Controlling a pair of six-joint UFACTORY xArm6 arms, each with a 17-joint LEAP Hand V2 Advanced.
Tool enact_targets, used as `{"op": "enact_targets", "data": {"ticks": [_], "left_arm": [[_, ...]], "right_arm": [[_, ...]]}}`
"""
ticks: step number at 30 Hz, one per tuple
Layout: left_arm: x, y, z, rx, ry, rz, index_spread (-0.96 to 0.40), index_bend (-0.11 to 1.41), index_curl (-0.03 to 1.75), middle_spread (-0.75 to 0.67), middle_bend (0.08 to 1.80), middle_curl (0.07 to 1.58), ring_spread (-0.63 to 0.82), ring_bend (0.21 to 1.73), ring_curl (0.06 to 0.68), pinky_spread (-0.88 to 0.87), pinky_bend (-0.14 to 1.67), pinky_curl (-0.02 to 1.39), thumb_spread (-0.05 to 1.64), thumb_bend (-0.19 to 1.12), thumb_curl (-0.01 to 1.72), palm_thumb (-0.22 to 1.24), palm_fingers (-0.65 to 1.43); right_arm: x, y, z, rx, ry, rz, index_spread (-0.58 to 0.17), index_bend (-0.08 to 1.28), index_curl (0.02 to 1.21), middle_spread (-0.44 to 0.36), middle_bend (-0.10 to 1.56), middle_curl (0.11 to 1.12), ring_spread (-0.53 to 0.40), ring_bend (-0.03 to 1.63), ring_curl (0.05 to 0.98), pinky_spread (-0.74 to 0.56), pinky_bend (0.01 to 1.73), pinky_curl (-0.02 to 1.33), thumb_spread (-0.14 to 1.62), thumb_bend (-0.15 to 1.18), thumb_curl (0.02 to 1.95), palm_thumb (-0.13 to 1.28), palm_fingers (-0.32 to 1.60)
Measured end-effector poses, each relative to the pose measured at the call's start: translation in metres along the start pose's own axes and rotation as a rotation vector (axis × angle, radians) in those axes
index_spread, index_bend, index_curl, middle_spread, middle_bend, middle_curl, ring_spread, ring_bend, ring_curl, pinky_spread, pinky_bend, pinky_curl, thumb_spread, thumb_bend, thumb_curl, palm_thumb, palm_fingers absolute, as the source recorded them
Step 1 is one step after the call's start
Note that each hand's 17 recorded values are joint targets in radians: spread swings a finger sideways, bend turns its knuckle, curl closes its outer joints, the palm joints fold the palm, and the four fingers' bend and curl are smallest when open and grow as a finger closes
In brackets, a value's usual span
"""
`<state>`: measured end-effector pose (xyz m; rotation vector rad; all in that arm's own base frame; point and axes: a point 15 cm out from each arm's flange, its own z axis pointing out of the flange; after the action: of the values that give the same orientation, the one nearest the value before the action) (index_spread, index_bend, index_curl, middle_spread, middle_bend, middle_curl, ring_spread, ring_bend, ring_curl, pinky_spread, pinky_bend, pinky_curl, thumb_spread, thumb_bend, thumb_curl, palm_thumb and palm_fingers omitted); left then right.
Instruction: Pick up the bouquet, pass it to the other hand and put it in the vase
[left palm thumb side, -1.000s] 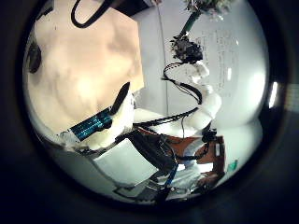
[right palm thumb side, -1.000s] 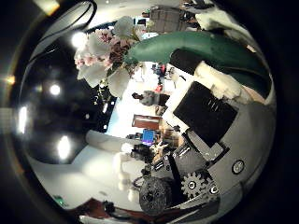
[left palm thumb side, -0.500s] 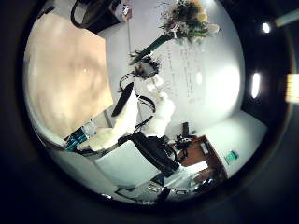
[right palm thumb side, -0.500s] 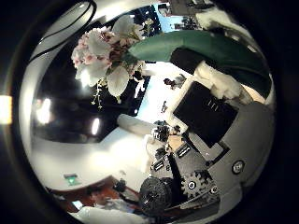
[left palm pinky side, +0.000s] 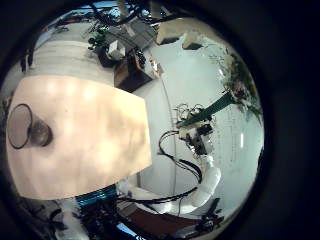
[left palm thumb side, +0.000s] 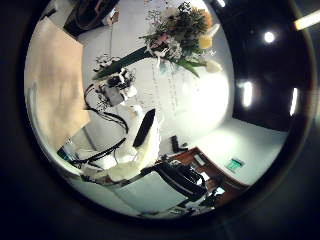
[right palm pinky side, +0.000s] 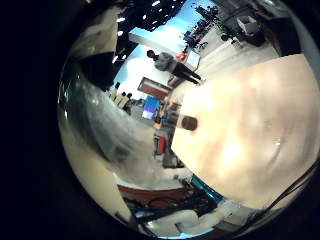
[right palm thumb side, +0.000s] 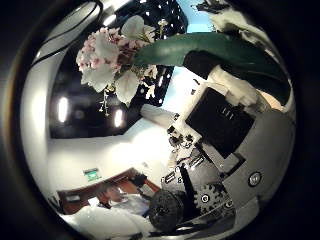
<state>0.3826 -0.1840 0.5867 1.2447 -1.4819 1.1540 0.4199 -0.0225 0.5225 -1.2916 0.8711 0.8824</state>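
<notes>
Your right hand (right palm thumb side: 225, 150) grips bouquet (right palm thumb side: 112, 57) by wrap, swung upward since earlier; left hand's state unseen; vase (left palm pinky side: 39, 131) waits on table (left palm pinky side: 95, 125).

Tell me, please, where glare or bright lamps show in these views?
Left thumb side palm view: ceiling lamps glare beside the wrapped flower bouquet; right thumb side palm view: it stands lit against a dark ceiling; right little finger side palm view: the wooden table top glows bright around the small vase.
</notes>
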Motion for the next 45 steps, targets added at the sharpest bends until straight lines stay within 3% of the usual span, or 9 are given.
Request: {"op": "enact_targets", "data": {"ticks": [3, 11, 19, 28, 45], "left_arm": [[-0.004, 0.001, 0.01, -0.016, 0.05, -0.013, 0.09, 0.16, 0.34, 0.22, 0.2, 0.38, 0.41, 0.57, 0.195, 0.42, 0.5, 0.12, 1.04, -0.03, 0.33, 0.26, 0.19], [-0.022, 0.007, 0.027, -0.043, 0.116, 0.035, 0.1, 0.16, 0.33, 0.22, 0.2, 0.38, 0.43, 0.58, 0.202, 0.45, 0.52, 0.13, 1.02, -0.03, 0.33, 0.27, 0.13], [-0.039, 0.006, 0.031, 0.032, 0.173, 0.075, 0.09, 0.17, 0.32, 0.21, 0.2, 0.37, 0.43, 0.59, 0.206, 0.46, 0.53, 0.13, 1.01, -0.03, 0.33, 0.29, 0.12], [-0.043, 0.002, 0.035, 0.057, 0.184, 0.086, 0.09, 0.16, 0.32, 0.18, 0.2, 0.38, 0.4, 0.6, 0.21, 0.47, 0.53, 0.13, 1.01, -0.03, 0.33, 0.31, 0.12], [-0.05, -0.005, 0.054, -0.013, 0.16, 0.03, 0.15, 0.16, 0.31, 0.24, 0.24, 0.38, 0.44, 0.64, 0.211, 0.47, 0.53, 0.13, 0.99, -0.03, 0.34, 0.33, 0.16]], "right_arm": [[-0.004, 0.01, 0.019, -0.033, -0.051, -0.007, -0.236, 1.12, 0.94, -0.108, 1.4, 0.73, -0.169, 1.5, 0.641, -0.21, 1.25, 0.84, 0.86, 0.0, 1.26, 1.2, 1.16], [0.0, 0.026, 0.06, -0.109, -0.101, -0.004, -0.234, 1.13, 0.93, -0.108, 1.4, 0.73, -0.17, 1.5, 0.642, -0.21, 1.24, 0.86, 0.86, 0.0, 1.27, 1.19, 1.15], [0.015, 0.035, 0.08, -0.136, -0.14, 0.006, -0.233, 1.13, 0.93, -0.107, 1.41, 0.73, -0.17, 1.5, 0.643, -0.21, 1.23, 0.88, 0.87, 0.0, 1.29, 1.19, 1.15], [0.026, 0.046, 0.098, -0.185, -0.152, 0.013, -0.232, 1.14, 0.92, -0.107, 1.41, 0.73, -0.17, 1.5, 0.642, -0.21, 1.22, 0.9, 0.87, 0.0, 1.3, 1.19, 1.15], [0.05, 0.064, 0.131, -0.267, -0.123, 0.048, -0.229, 1.15, 0.91, -0.107, 1.41, 0.73, -0.172, 1.5, 0.645, -0.22, 1.2, 0.93, 0.86, 0.0, 1.32, 1.18, 1.15]]}}
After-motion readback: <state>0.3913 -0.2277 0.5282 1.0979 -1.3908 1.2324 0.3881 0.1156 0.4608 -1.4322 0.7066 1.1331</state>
